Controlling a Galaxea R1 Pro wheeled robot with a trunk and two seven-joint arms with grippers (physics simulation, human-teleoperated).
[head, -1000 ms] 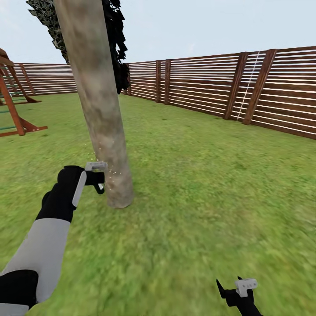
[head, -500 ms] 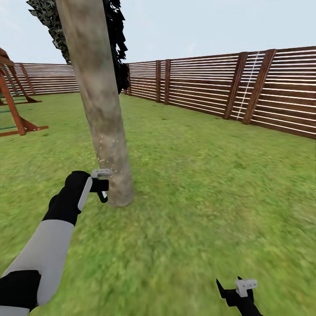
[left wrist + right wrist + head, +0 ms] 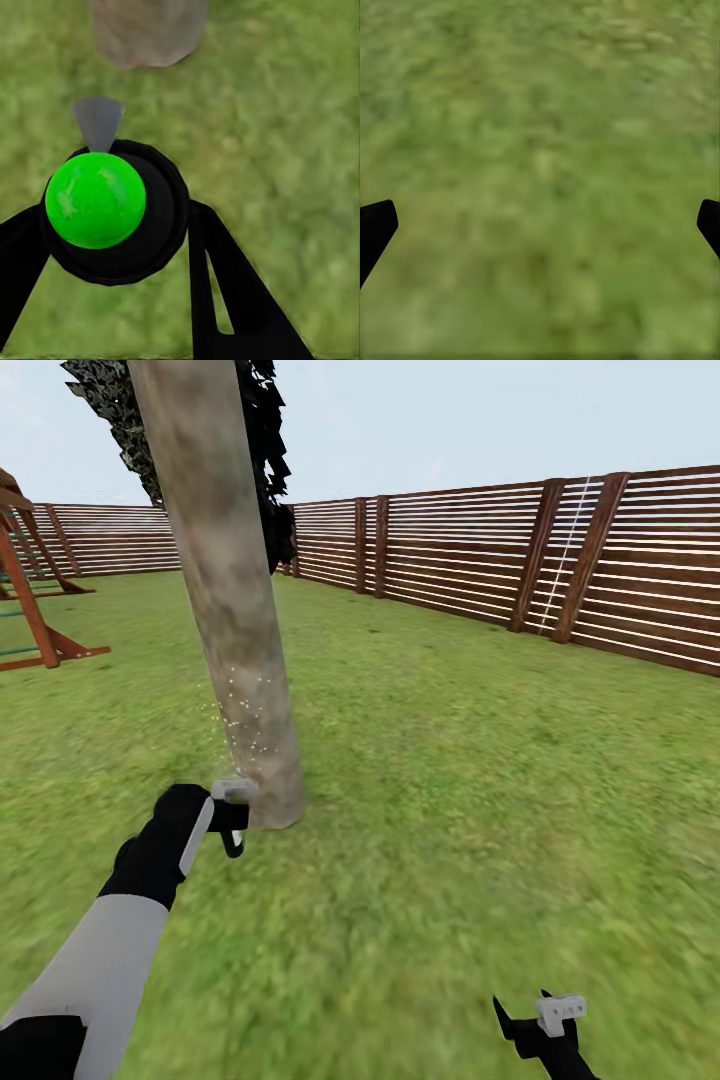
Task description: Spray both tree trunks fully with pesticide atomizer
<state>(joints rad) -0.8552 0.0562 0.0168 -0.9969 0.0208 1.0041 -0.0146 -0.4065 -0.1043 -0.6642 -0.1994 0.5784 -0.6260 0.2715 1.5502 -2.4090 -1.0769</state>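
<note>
Left wrist view: your left end effector (image 3: 112, 247) clamped atomizer (image 3: 96, 199) around black body under green cap, nozzle toward tree trunk (image 3: 225, 610) base. Judged light, rigid, smooth plastic; grip collar. Right end effector (image 3: 540, 225) spread, empty.

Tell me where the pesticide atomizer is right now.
In the left wrist view the pesticide atomizer sits between the left gripper's fingers, close to the tree trunk's base.

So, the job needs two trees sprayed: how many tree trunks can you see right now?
1. The tree trunk stands just ahead of the left gripper; its base shows in the left wrist view. A second tree may be out of frame.
</note>
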